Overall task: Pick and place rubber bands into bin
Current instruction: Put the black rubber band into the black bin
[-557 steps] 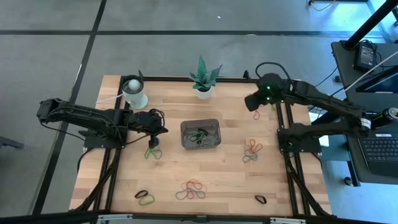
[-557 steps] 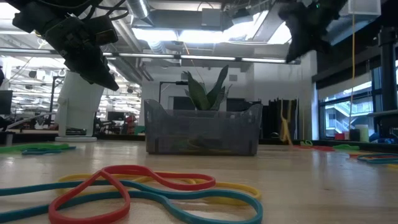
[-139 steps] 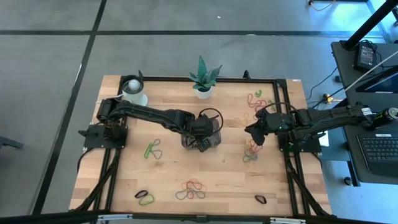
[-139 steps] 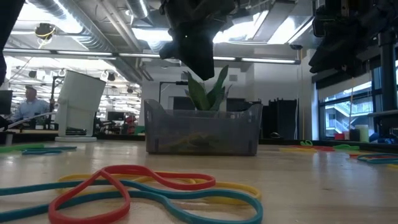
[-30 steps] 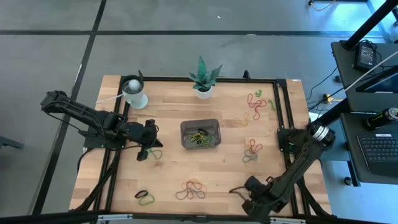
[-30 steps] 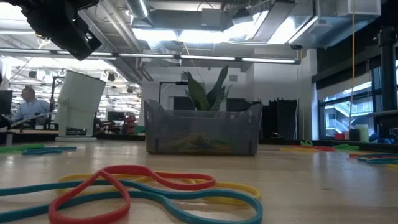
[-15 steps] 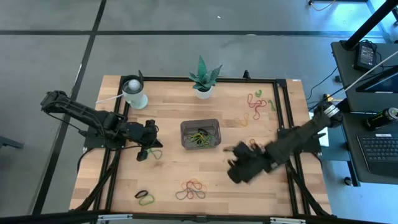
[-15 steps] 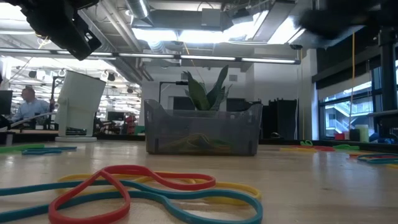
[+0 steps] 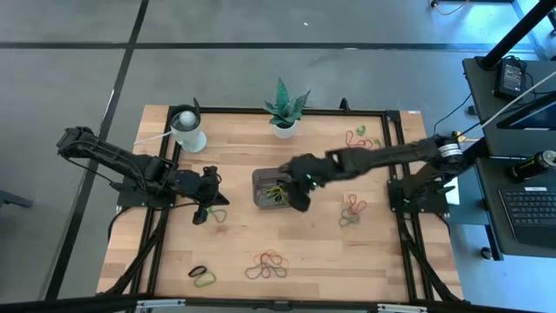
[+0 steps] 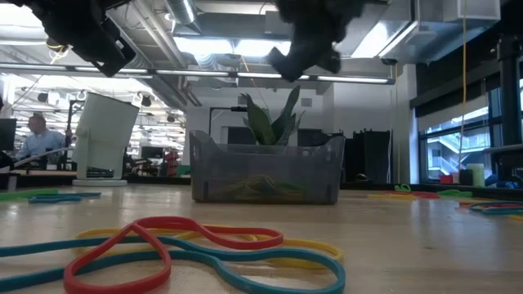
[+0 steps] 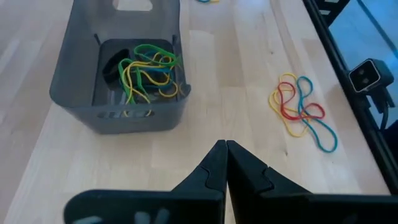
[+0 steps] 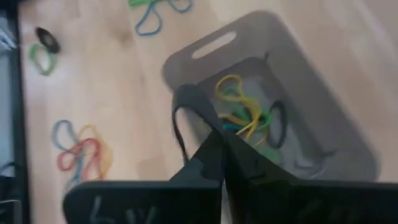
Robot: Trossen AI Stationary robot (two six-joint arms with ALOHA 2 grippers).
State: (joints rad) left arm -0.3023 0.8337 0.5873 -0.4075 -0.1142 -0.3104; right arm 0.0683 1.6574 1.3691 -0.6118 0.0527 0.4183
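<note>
The dark grey bin (image 9: 261, 181) stands mid-table with yellow, green and black rubber bands (image 11: 146, 68) lying on its floor. My right gripper (image 12: 221, 142) hovers over the bin's right side (image 9: 298, 202), shut on a black rubber band (image 12: 179, 115). My left gripper (image 11: 225, 148) hangs shut and empty left of the bin (image 9: 198, 215), beside a green band (image 9: 216, 211) flat on the wood. More bands lie loose: a coloured cluster (image 9: 268, 265) near the front edge, others (image 9: 352, 211) on the right. My right gripper pinches one spot of the black band's loop (image 12: 208, 129) between its two fingertips, coming from above on a slant. The rest of the loop hangs slack off the fingertips, lifted clear, over the bin's edge.
A potted plant (image 9: 282, 113) and a white cup (image 9: 188, 129) stand at the far edge. More bands lie at the far right (image 9: 358, 139) and near left (image 9: 201, 276). Black frame rails run along both table sides.
My right gripper has swung from the table's near right corner up and toward the far edge and the left, ending over the bin, rolling its wrist on the way. It carries the black band, which is gone from the near right corner.
</note>
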